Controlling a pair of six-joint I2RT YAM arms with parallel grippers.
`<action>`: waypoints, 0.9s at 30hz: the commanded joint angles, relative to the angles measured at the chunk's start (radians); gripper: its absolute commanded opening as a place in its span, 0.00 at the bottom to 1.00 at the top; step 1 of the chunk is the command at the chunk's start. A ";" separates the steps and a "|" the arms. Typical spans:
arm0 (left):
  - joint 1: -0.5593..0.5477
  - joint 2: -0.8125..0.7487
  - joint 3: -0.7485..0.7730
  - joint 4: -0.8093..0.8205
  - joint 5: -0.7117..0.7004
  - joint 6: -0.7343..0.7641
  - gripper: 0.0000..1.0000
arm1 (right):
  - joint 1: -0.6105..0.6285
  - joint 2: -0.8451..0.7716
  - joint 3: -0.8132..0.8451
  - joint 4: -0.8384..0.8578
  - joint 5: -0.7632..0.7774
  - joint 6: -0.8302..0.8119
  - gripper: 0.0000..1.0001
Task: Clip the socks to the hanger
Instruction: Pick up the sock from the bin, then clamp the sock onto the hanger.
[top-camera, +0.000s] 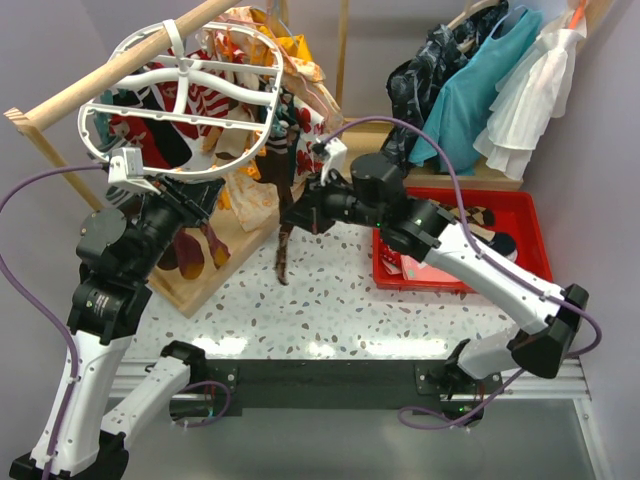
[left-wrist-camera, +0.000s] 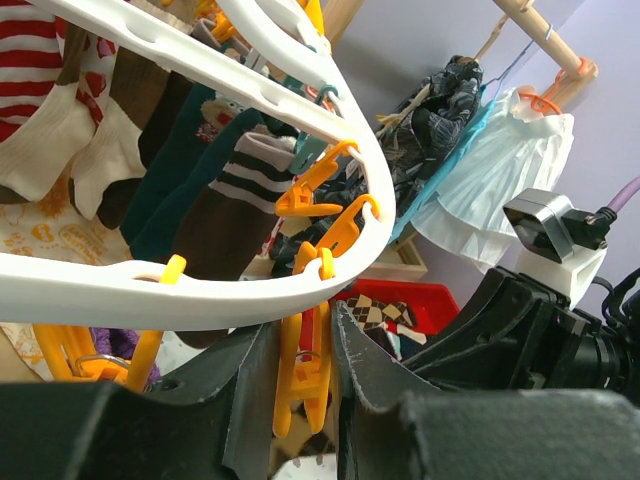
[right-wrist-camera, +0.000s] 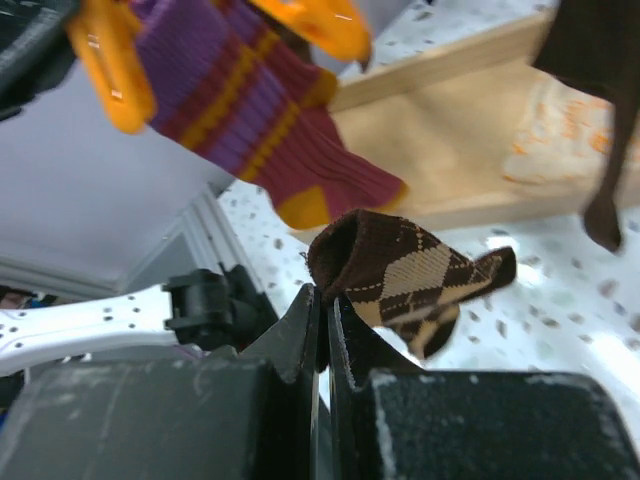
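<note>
The white oval hanger (top-camera: 150, 180) hangs from the wooden rail at upper left, with several socks clipped under it. My left gripper (top-camera: 200, 195) is under its near rim. In the left wrist view the gripper (left-wrist-camera: 305, 340) is shut on an orange clip (left-wrist-camera: 305, 375) that hangs from the white rim (left-wrist-camera: 200, 295). My right gripper (top-camera: 298, 215) is shut on the cuff of a brown argyle sock (top-camera: 283, 255), which dangles over the table. In the right wrist view the gripper (right-wrist-camera: 327, 295) pinches that sock (right-wrist-camera: 420, 270) below a clipped purple sock with an orange toe (right-wrist-camera: 260, 120).
A red tray (top-camera: 520, 215) with more socks sits at the right, behind my right arm. Teal and white dresses (top-camera: 480, 80) hang at the back right. The wooden rail (top-camera: 130, 60) and the rack's wooden base (top-camera: 210, 270) stand at the left.
</note>
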 joint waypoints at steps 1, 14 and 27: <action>0.004 0.007 0.021 0.036 0.037 -0.003 0.00 | 0.078 0.076 0.103 0.100 0.003 0.061 0.00; 0.004 0.002 -0.001 0.039 0.040 0.009 0.00 | 0.178 0.228 0.243 0.157 0.006 0.090 0.00; 0.006 -0.001 -0.016 0.042 0.032 0.032 0.00 | 0.192 0.263 0.312 0.166 0.002 0.103 0.00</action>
